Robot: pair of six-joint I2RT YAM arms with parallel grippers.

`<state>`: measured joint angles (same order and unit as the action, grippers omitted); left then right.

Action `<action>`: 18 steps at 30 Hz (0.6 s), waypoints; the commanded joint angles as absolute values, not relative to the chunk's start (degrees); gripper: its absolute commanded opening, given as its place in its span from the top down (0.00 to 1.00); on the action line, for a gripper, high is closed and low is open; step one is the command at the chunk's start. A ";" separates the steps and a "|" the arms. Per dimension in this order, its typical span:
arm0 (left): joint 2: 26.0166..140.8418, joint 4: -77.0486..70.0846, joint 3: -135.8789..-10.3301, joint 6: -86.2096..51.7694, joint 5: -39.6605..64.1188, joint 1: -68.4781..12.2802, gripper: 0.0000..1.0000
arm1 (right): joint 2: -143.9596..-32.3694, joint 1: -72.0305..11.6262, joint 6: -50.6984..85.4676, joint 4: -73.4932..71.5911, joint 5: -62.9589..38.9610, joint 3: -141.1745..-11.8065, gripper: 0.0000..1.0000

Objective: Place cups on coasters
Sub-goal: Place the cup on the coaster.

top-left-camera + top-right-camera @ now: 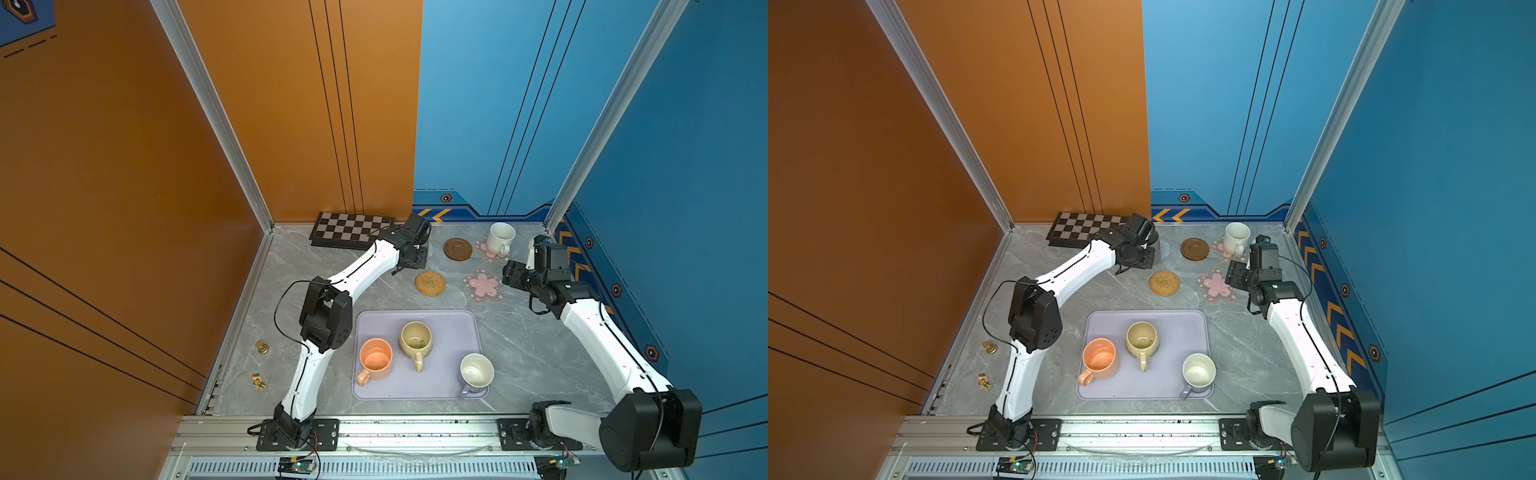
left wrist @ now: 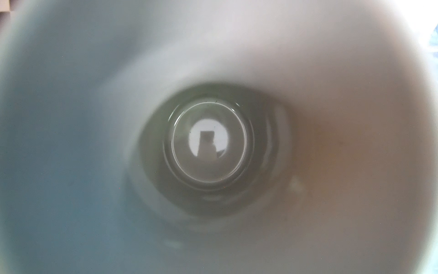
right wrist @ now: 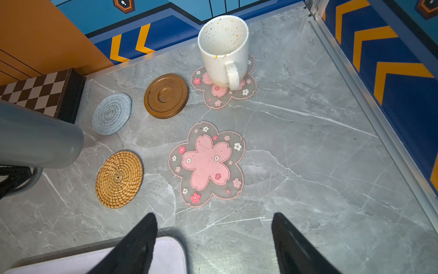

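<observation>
The left jaws are closed on the tall grey mug [image 3: 40,140], the pale-blue spiral coaster [image 3: 111,113] lies just beside it toward the right arm, and the right jaws are open and empty.

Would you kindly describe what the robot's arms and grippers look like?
The left arm and right arm share white rounded shells with a thin black seam, bulky black joint housings and black base plates. A thin black cable loops off the left elbow. The right gripper has black tapered fingers with ribbed faces.
</observation>
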<state>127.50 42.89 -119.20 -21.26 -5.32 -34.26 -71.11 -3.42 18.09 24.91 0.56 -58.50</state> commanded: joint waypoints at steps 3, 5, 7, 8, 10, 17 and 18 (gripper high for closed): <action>129.39 39.70 -125.61 -22.68 -5.14 -33.14 1.00 | -72.18 -2.64 20.09 25.77 -0.09 -60.04 0.22; 130.32 39.64 -126.99 -22.45 -5.33 -33.05 1.00 | -73.42 -2.64 20.67 25.58 -0.35 -60.81 0.22; 131.22 39.60 -128.19 -22.09 -5.36 -32.96 1.00 | -74.60 -2.64 21.16 25.39 -0.59 -61.55 0.22; 131.67 39.65 -128.77 -21.85 -5.34 -32.87 1.00 | -75.15 -2.64 21.27 25.23 -0.72 -61.80 0.22; 132.61 39.65 -129.82 -21.39 -5.79 -32.87 1.00 | -76.15 -2.59 21.44 25.25 -0.71 -62.29 0.22; 136.71 39.68 -134.41 -21.80 -7.64 -32.89 1.00 | -79.22 -2.58 21.97 24.79 -1.09 -62.91 0.22; 137.31 39.60 -135.17 -21.80 -7.96 -32.93 1.00 | -79.72 -2.58 21.97 24.70 -1.22 -63.14 0.23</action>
